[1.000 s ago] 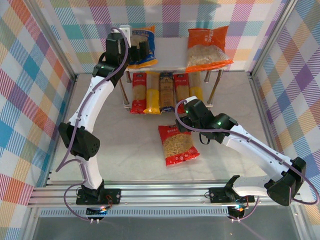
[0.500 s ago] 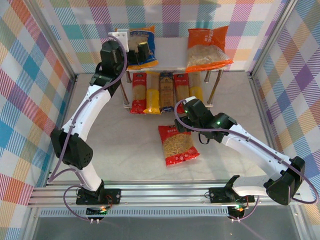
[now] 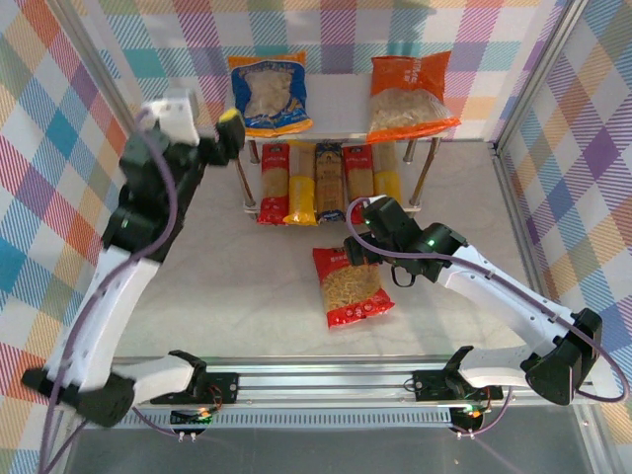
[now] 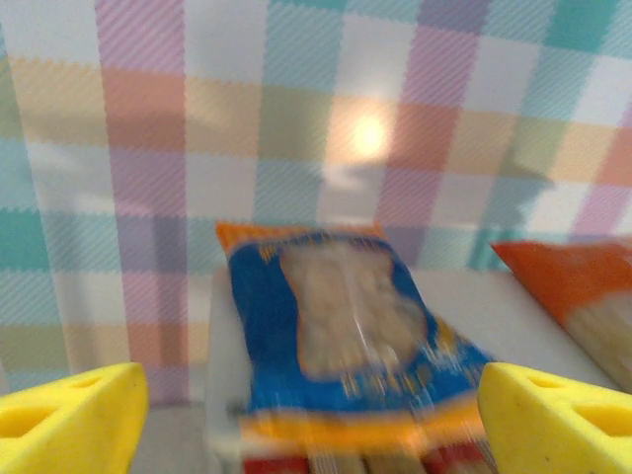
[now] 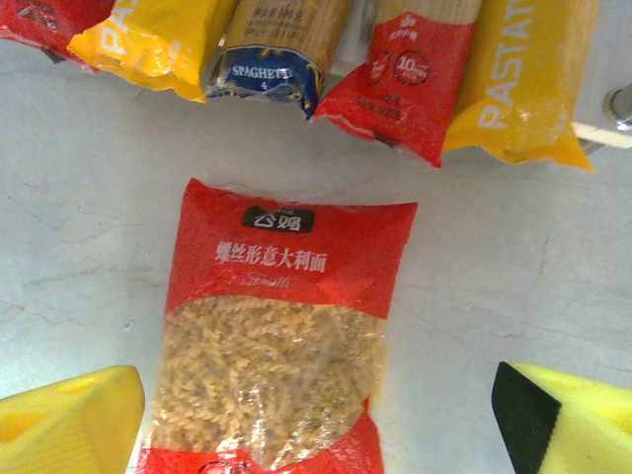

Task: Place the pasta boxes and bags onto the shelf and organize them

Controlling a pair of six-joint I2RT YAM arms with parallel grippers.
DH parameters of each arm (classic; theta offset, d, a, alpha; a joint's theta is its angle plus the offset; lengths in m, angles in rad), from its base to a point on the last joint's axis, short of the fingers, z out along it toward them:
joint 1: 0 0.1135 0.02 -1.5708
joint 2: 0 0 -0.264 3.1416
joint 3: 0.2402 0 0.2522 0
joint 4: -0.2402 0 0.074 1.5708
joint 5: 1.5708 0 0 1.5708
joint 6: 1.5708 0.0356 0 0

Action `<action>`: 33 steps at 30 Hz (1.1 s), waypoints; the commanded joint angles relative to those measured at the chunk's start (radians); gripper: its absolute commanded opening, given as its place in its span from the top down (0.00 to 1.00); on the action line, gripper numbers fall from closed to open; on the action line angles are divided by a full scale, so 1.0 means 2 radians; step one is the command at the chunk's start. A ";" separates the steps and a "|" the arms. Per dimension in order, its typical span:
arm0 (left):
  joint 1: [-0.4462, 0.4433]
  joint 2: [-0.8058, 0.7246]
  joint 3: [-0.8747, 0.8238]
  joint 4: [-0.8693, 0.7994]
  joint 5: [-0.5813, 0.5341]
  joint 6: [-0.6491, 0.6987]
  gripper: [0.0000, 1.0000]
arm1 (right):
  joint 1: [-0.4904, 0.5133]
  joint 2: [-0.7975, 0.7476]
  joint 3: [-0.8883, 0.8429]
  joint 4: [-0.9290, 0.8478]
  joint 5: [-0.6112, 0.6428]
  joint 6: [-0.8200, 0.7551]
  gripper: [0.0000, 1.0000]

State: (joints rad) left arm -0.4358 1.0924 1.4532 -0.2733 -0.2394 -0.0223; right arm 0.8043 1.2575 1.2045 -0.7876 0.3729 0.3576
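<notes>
A: Red pillow bag of spiral pasta (image 5: 276, 326), position?
B: Flat on the pale marbled table (image 3: 247, 286), in front of the two-tier rack of pale boards (image 3: 341, 120), label end toward it. Right pincer (image 5: 316, 423) over it. In the wrist view both yellow fingertips (image 5: 69, 415) stand wide apart, with the bag's clear window between them. Nothing clamped. Contact with the bag: none.
A: From above?
B: The pincer head sits over the bag's far end, the end nearest the rack.
A: What lies beyond?
B: Five long narrow packs (image 3: 329, 181) side by side under the top board: red, yellow, dark, red, yellow. Their near ends stop just short of the bag's top edge. A thin metal leg (image 3: 425, 173) stands to the right of them.
A: Top board?
B: Blue pillow bag (image 3: 269, 94) at the left, orange pillow bag (image 3: 410, 97) at the right, a bare strip of board between them.
A: Left pincer (image 4: 314, 420)?
B: High, off the rack's left end, facing the blue bag and the plaid wall (image 4: 296, 118). Fingers spread wide, holding nothing. That view is blurred.
</notes>
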 commanded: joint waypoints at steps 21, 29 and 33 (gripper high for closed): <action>-0.160 -0.034 -0.399 -0.058 -0.004 -0.272 0.15 | 0.034 0.058 -0.114 0.047 -0.090 0.130 0.06; -0.155 -0.007 -0.417 -0.015 0.030 -0.293 0.11 | 0.034 0.120 -0.100 0.080 -0.066 0.131 0.02; -0.152 -0.013 -0.420 -0.015 0.028 -0.293 0.11 | 0.035 0.162 -0.082 0.080 -0.060 0.118 0.01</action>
State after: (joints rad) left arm -0.7494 1.0779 0.6304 -0.3347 -0.1947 -0.5880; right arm 0.8700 1.5402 1.0004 -0.6456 0.2295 0.6056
